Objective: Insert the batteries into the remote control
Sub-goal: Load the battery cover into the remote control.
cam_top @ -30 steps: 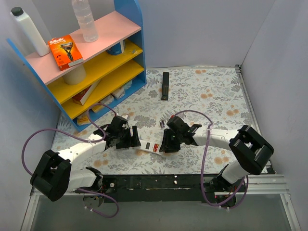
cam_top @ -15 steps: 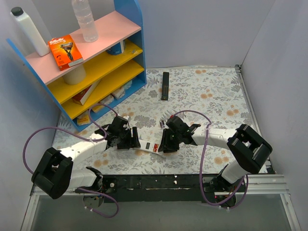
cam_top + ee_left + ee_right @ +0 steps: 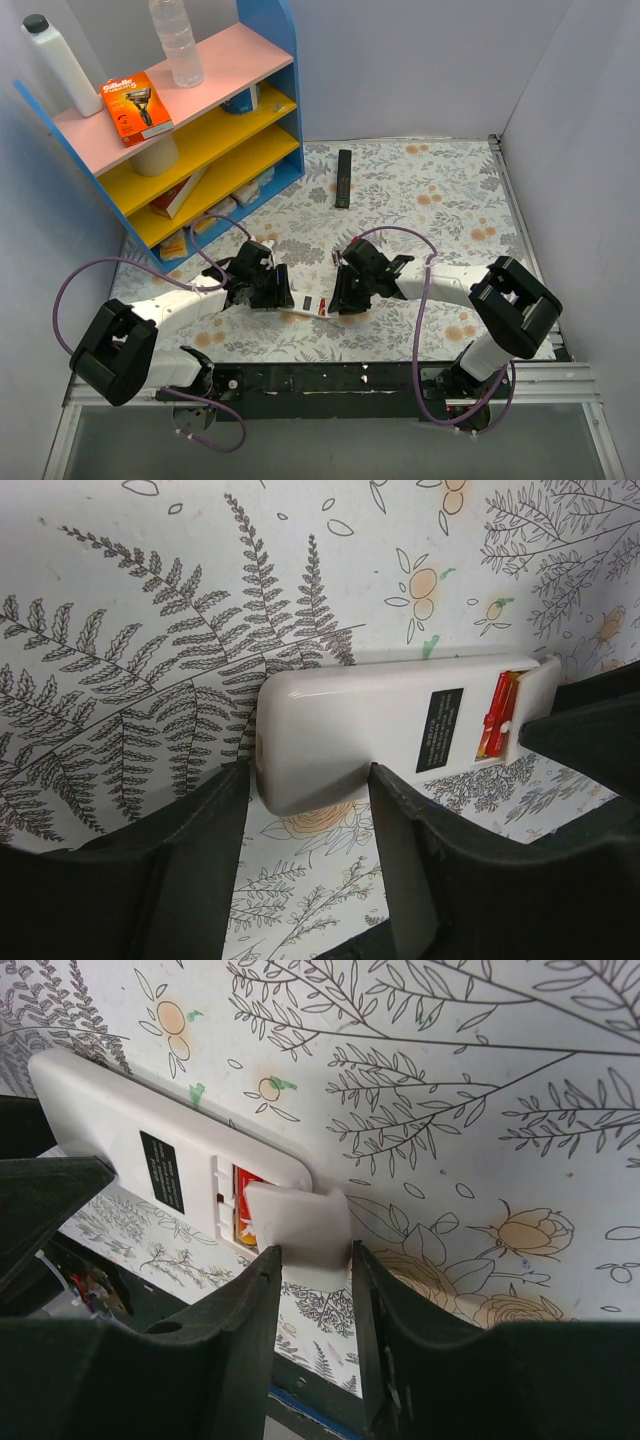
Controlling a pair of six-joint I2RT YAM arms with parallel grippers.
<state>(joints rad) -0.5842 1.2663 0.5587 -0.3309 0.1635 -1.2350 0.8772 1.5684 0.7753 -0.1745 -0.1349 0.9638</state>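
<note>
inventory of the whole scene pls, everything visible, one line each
remote control: 1, white back up, table centre, compartment open
batteries: count unclear, red-orange, in the compartment
battery cover: 1, white, between right fingers
black remote: 1, black, far table
shelf unit: 1, blue, pink and yellow boards, far left
white bottle: 1, black cap, top shelf
clear bottle: 1, clear, top shelf
razor pack: 1, orange, top shelf
boxes: several, mixed, lower shelves
tablecloth: 1, floral
cables: 2, purple, along the arms
left gripper: black, clamped on remote control end
right gripper: black, holding battery cover
</note>
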